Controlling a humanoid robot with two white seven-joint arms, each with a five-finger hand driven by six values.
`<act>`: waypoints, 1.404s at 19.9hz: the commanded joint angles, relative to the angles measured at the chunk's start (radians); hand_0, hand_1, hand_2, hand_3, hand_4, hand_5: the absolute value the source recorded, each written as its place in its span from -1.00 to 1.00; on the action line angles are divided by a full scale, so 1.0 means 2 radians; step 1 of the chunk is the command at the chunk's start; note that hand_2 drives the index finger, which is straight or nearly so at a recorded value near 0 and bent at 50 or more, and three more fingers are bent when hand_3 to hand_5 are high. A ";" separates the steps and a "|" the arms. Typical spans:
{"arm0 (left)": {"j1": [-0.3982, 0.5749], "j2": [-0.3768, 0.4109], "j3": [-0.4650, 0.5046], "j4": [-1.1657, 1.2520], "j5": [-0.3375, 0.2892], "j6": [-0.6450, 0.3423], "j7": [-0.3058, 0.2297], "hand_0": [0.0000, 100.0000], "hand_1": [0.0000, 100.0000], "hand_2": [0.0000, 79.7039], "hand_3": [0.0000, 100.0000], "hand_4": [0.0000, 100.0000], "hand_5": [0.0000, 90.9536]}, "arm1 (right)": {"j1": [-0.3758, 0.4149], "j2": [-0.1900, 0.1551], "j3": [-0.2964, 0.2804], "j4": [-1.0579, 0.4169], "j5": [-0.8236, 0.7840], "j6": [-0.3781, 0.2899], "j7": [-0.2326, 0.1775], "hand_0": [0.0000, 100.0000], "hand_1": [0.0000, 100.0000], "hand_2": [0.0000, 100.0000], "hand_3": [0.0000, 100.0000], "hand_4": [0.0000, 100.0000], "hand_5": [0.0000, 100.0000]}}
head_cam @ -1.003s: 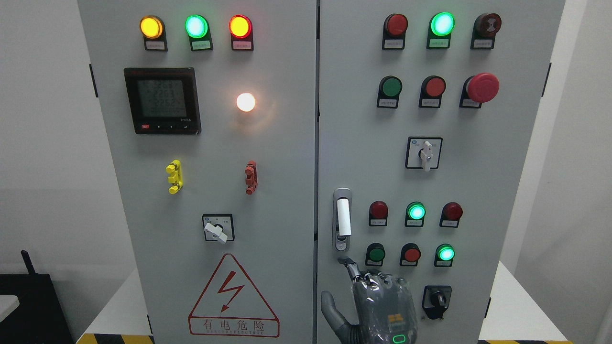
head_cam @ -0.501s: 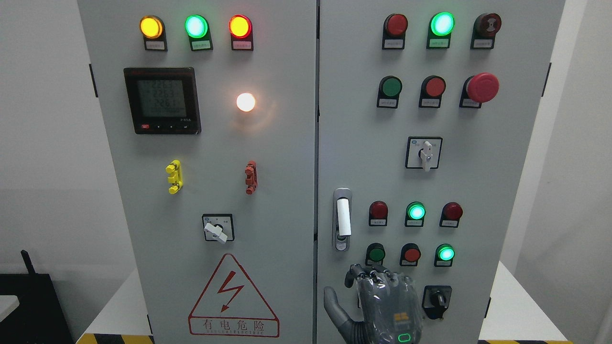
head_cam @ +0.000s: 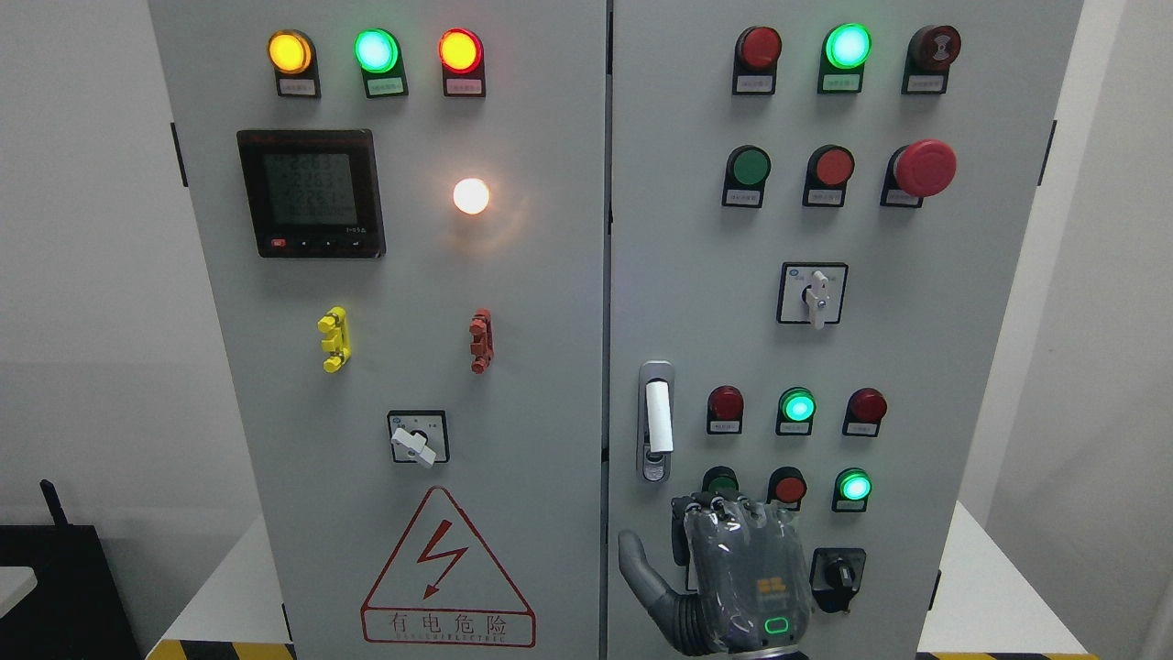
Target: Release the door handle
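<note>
Robot hand (head_cam: 738,573) cut off at the wrist by the bottom edge; can't see which side its arm enters from. Its curled fingers (head_cam: 724,504) cover the lower part of the dark green button (head_cam: 721,480) and the lower-left of the red button (head_cam: 787,487). Small labels (head_cam: 297,87) under the lamps too small to read. Meter display (head_cam: 310,190) digits blurred. Cabinet (head_cam: 550,302) top and bottom cropped.
</note>
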 commanded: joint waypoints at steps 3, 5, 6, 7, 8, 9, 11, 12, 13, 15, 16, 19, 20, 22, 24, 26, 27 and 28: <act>0.000 0.000 0.000 -0.005 -0.014 0.000 0.000 -0.76 -0.22 -1.00 -1.00 -1.00 -1.00 | -0.021 0.001 -0.004 0.004 0.002 0.001 0.005 -0.42 -0.28 1.00 1.00 1.00 0.94; 0.000 0.000 0.000 -0.005 -0.014 0.000 0.000 -0.76 -0.22 -1.00 -1.00 -1.00 -1.00 | -0.022 0.001 -0.004 0.007 0.002 0.001 0.005 -0.42 -0.28 1.00 1.00 1.00 0.94; 0.000 0.000 0.000 -0.005 -0.014 0.000 0.000 -0.76 -0.22 -1.00 -1.00 -1.00 -1.00 | -0.024 0.001 -0.004 0.010 0.002 0.002 0.005 -0.42 -0.28 1.00 1.00 1.00 0.94; 0.000 0.000 0.000 -0.005 -0.014 0.000 0.000 -0.76 -0.22 -1.00 -1.00 -1.00 -1.00 | -0.027 0.001 -0.004 0.010 0.002 0.001 0.005 -0.42 -0.28 1.00 1.00 1.00 0.94; 0.000 0.000 0.000 -0.005 -0.014 0.000 0.000 -0.76 -0.22 -1.00 -1.00 -1.00 -1.00 | -0.031 0.001 -0.004 0.010 0.002 0.001 0.005 -0.43 -0.27 1.00 1.00 1.00 0.94; 0.000 0.000 0.000 -0.005 -0.014 0.000 0.000 -0.76 -0.22 -1.00 -1.00 -1.00 -1.00 | -0.037 0.001 -0.004 0.012 0.003 0.002 0.005 -0.44 -0.27 1.00 1.00 1.00 0.94; 0.000 0.000 0.000 -0.005 -0.014 0.000 0.000 -0.76 -0.22 -1.00 -1.00 -1.00 -1.00 | -0.043 0.001 -0.004 0.013 0.005 0.003 0.005 -0.45 -0.27 1.00 1.00 1.00 0.94; 0.000 0.000 0.000 -0.005 -0.014 0.000 0.000 -0.76 -0.22 -1.00 -1.00 -1.00 -1.00 | -0.044 0.001 -0.004 0.013 0.006 0.006 0.006 -0.45 -0.28 1.00 1.00 1.00 0.94; 0.000 0.000 0.000 -0.005 -0.014 0.000 0.000 -0.76 -0.22 -1.00 -1.00 -1.00 -1.00 | -0.044 0.000 -0.003 0.013 0.007 0.014 0.006 -0.43 -0.29 1.00 1.00 1.00 0.94; 0.000 0.000 0.000 -0.005 -0.014 0.000 0.000 -0.76 -0.22 -1.00 -1.00 -1.00 -1.00 | -0.044 0.000 -0.002 0.012 0.008 0.024 0.015 -0.42 -0.29 1.00 1.00 1.00 0.95; 0.000 0.000 0.000 -0.005 -0.014 0.000 0.000 -0.76 -0.22 -1.00 -1.00 -1.00 -1.00 | -0.043 0.000 -0.002 0.011 0.008 0.024 0.017 -0.42 -0.30 1.00 1.00 1.00 0.96; 0.000 0.000 0.000 -0.005 -0.014 0.000 0.000 -0.76 -0.22 -1.00 -1.00 -1.00 -1.00 | -0.045 0.000 -0.001 0.010 0.025 0.025 0.020 -0.39 -0.29 1.00 1.00 1.00 0.96; 0.000 0.000 0.000 -0.005 -0.014 0.000 0.000 -0.76 -0.22 -1.00 -1.00 -1.00 -1.00 | -0.048 0.000 -0.002 0.010 0.028 0.027 0.022 -0.36 -0.29 1.00 1.00 1.00 0.96; 0.000 0.000 0.000 -0.005 -0.014 0.000 0.000 -0.76 -0.22 -1.00 -1.00 -1.00 -1.00 | -0.048 0.000 -0.002 0.010 0.029 0.027 0.028 -0.34 -0.28 1.00 1.00 1.00 0.96; 0.000 0.000 0.000 -0.005 -0.014 0.000 0.000 -0.76 -0.22 -1.00 -1.00 -1.00 -1.00 | -0.050 0.000 -0.002 0.010 0.029 0.027 0.029 -0.32 -0.29 1.00 1.00 1.00 0.97; 0.000 0.000 0.000 -0.005 -0.014 0.000 0.000 -0.76 -0.22 -1.00 -1.00 -1.00 -1.00 | -0.056 0.001 -0.002 0.010 0.030 0.027 0.029 -0.31 -0.29 1.00 1.00 1.00 0.96; 0.000 0.000 0.000 -0.005 -0.014 0.000 0.000 -0.76 -0.22 -1.00 -1.00 -1.00 -1.00 | -0.057 0.001 -0.002 0.010 0.030 0.028 0.030 -0.31 -0.29 1.00 1.00 1.00 0.97; 0.000 0.000 0.000 -0.004 -0.014 0.000 0.000 -0.76 -0.22 -1.00 -1.00 -1.00 -1.00 | -0.061 0.001 -0.002 0.010 0.031 0.028 0.030 -0.30 -0.30 1.00 1.00 1.00 0.96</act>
